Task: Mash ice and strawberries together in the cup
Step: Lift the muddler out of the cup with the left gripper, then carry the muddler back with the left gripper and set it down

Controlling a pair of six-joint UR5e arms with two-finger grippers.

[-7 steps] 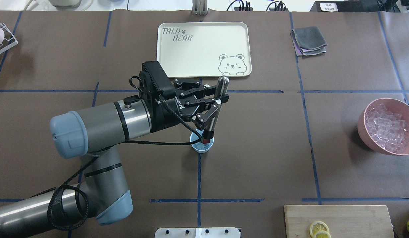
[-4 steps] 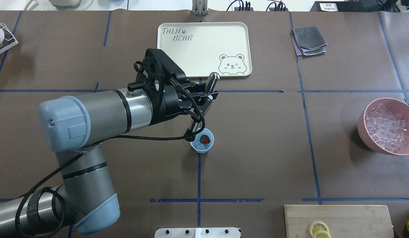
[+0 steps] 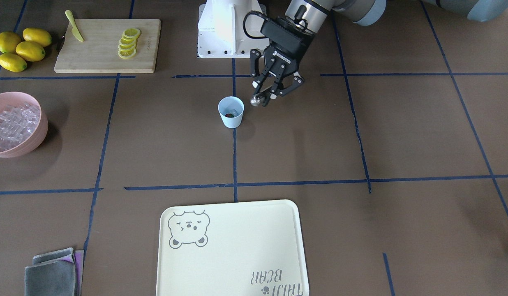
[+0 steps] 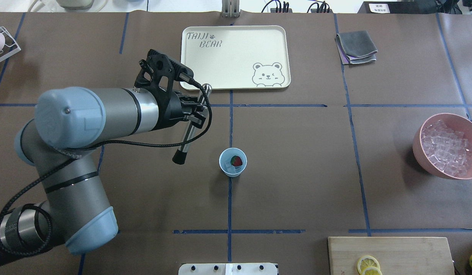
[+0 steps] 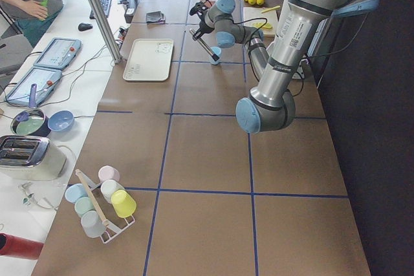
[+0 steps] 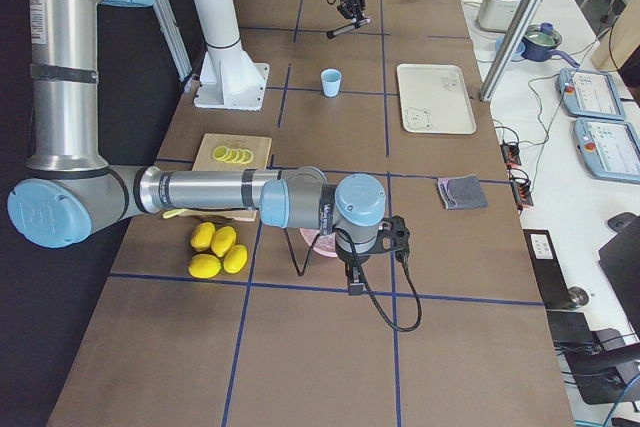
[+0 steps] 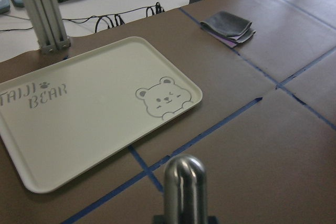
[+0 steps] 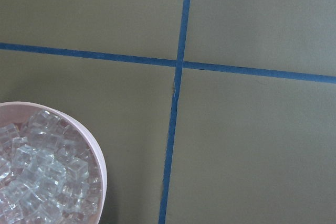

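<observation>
Near the blue cup (image 4: 233, 173), the left pincer (image 4: 195, 114) clamps a tilted muddler (image 4: 185, 140); a skewed plunge could topple the cup, spilling strawberry (image 4: 238, 161) and ice (image 4: 228, 165).

Tally: one cup (image 4: 231, 173), one strawberry (image 4: 238, 161) inside. One pink bowl (image 4: 417, 148); ice (image 4: 446, 147) heaped, cubes past counting. One tray (image 4: 236, 57). One cutting board (image 3: 102, 49), one knife (image 3: 74, 26). Four lemons (image 6: 204, 236). One muddler (image 4: 188, 133).
</observation>
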